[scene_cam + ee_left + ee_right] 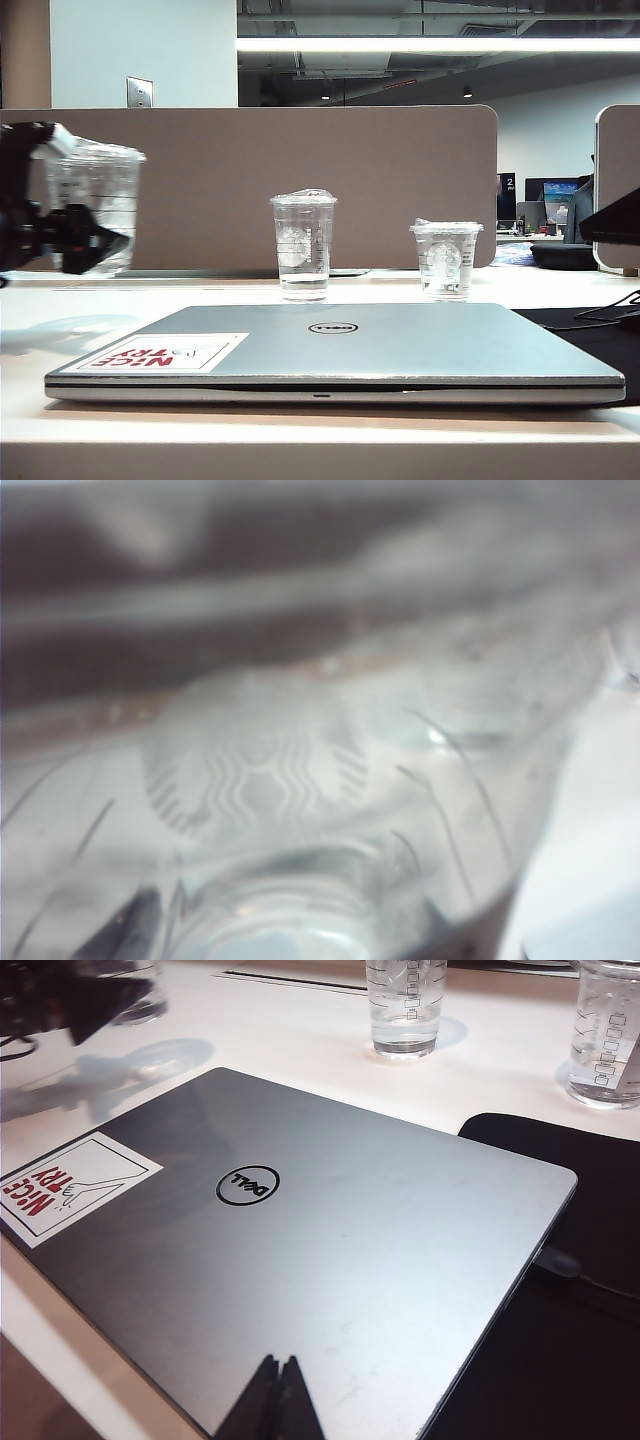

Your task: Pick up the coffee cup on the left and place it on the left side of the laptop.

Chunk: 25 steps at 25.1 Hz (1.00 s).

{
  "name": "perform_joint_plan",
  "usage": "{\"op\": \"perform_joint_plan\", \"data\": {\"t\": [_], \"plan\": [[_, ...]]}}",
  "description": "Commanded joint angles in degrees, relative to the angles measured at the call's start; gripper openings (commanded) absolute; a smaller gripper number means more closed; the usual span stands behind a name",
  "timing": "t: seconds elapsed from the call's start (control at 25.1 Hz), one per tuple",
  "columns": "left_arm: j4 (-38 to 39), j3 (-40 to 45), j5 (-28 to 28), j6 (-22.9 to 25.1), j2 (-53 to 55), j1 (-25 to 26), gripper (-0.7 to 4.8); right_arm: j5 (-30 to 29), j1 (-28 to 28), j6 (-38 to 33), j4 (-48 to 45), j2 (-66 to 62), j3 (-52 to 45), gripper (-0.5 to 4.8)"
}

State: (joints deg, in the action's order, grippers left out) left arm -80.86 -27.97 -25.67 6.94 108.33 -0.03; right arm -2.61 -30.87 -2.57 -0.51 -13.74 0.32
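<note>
One relation decides the coming move: how the carried cup stands to the bare strip of white tabletop (60,330) just left of the flat silver-grey Dell laptop (400,345), the one bearing the white sticker with red "NICE TRY" lettering. That laptop lies shut in the middle of the table, its long edge running left to right across the exterior view. Up and to its left, clear of the surface, hangs the wide clear plastic coffee cup (100,195) with its crinkled film lid, upright or very nearly so, its shadow falling on the table near the laptop's left corner. The left gripper (70,240) clasps it around the lower body, black fingers closed on the cup wall; the left wrist view is filled with blurred clear plastic. By my reading the goal lies almost straight below and slightly toward the camera, so the cup needs mostly a descent, kept vertical. Two other clear cups stand behind the laptop, untouched. The right gripper (275,1400) hovers over the laptop's near edge, its jaws pressed together, holding nothing.
</note>
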Motion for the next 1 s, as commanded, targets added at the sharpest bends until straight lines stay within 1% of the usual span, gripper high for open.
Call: {"op": "perform_joint_plan", "data": {"t": [0.04,0.2,0.32,0.36,0.4,0.52,0.76,0.88,1.0], "plan": [[-1.7,4.9,1.9,0.0,-3.6,0.2,2.99,0.0,0.0,0.0,-1.0,-0.1,-0.2,-0.05],[-2.4,11.3,2.7,0.0,-7.1,0.1,2.99,0.1,0.0,0.0,-1.0,-0.1,-0.2,-0.05],[-2.3,14.3,2.8,0.0,-7.3,0.1,2.98,0.1,0.0,0.0,-1.0,0.0,-0.2,-0.05],[-2.3,15.6,4.1,-0.1,-7.0,0.1,2.98,0.1,0.0,0.0,-1.0,0.0,-0.2,-0.05],[-2.3,16.4,4.0,-0.1,-6.6,0.1,2.98,0.1,0.0,0.0,-1.0,0.0,-0.2,-0.05],[-2.0,15.7,5.3,-0.1,-3.7,0.1,2.99,0.1,0.0,0.0,-1.0,0.0,-0.2,-0.05],[-2.1,14.8,5.3,-0.1,-0.9,0.1,3.02,0.1,0.0,0.0,-1.0,0.0,-0.2,-0.05],[-2.2,14.7,5.3,-0.1,-1.0,0.2,3.28,0.1,0.0,0.0,-1.0,0.0,-0.2,-0.05],[-2.2,14.8,5.3,0.0,-0.9,0.2,3.78,0.1,0.0,0.0,-1.0,0.0,-0.2,-0.05]]}}
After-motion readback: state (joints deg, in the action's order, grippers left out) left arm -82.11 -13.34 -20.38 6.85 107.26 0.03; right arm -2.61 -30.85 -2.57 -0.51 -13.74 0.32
